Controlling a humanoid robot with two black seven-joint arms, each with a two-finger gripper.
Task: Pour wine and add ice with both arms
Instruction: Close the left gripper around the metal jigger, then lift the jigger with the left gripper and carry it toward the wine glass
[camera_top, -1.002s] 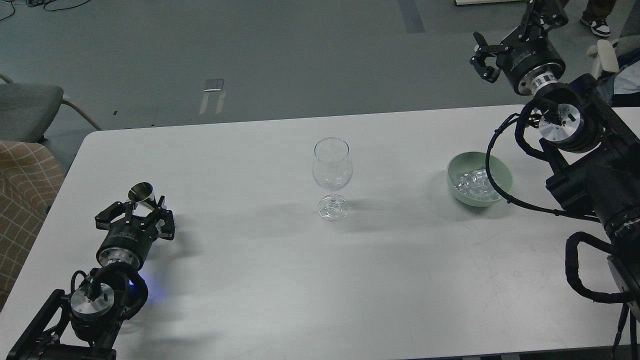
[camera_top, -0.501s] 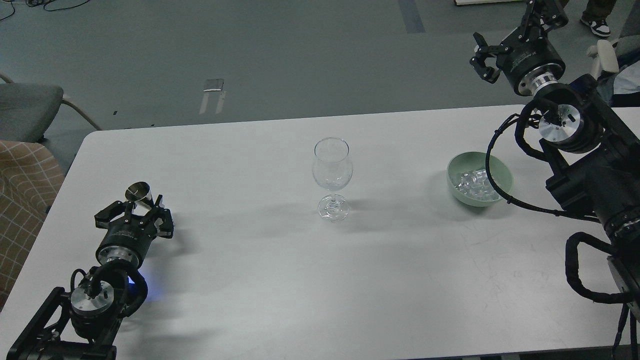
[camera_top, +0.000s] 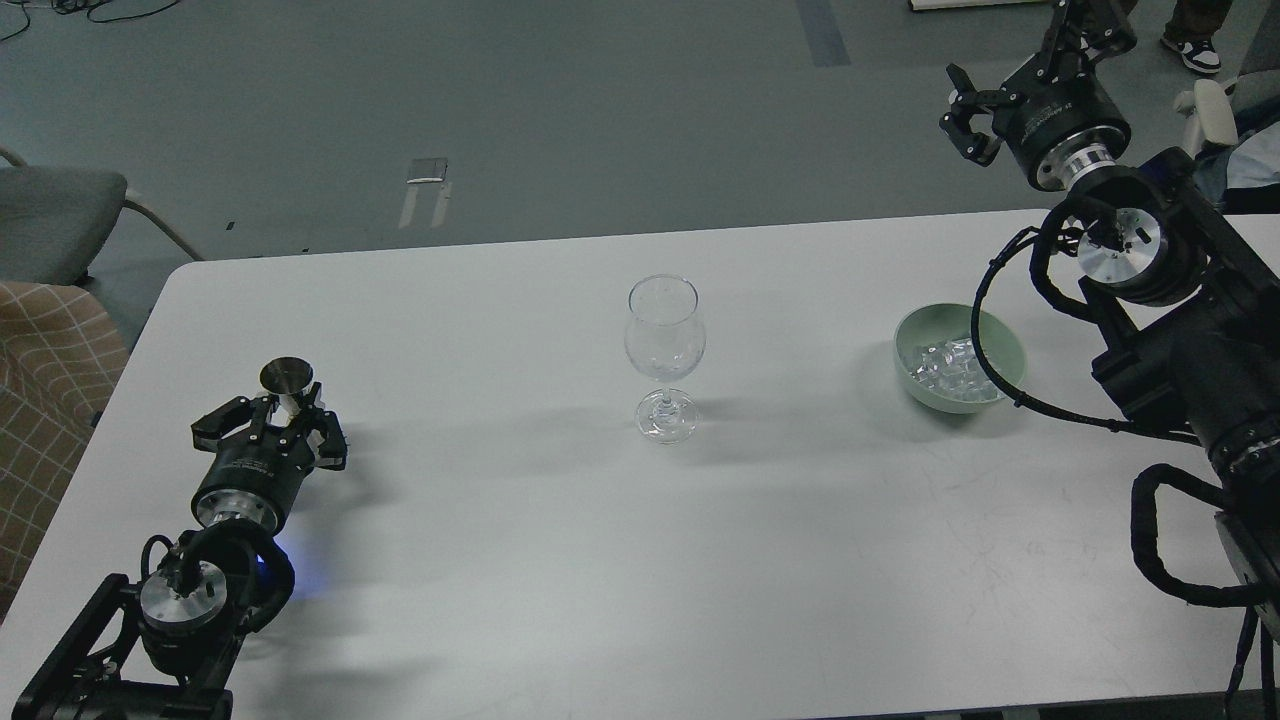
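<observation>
An empty clear stemmed wine glass (camera_top: 665, 345) stands upright at the table's middle. A pale green bowl (camera_top: 1005, 345) at the right holds several clear ice cubes (camera_top: 945, 365). My left gripper (camera_top: 272, 418) is low over the table's left side. It is shut on a small shiny metal cup (camera_top: 286, 376), which stands upright with its mouth up. My right gripper (camera_top: 1012, 55) is open and empty, raised beyond the table's far right edge, well behind and above the bowl.
The white table (camera_top: 560, 560) carries only the glass, the bowl and the cup. A grey chair (camera_top: 55, 215) and a checked seat (camera_top: 45, 360) stand off the left edge. A person's shoe (camera_top: 1200, 50) shows at the top right.
The metal cup in my left gripper has turned from tilted to upright, and the gripper has shifted slightly. The right arm has barely moved.
</observation>
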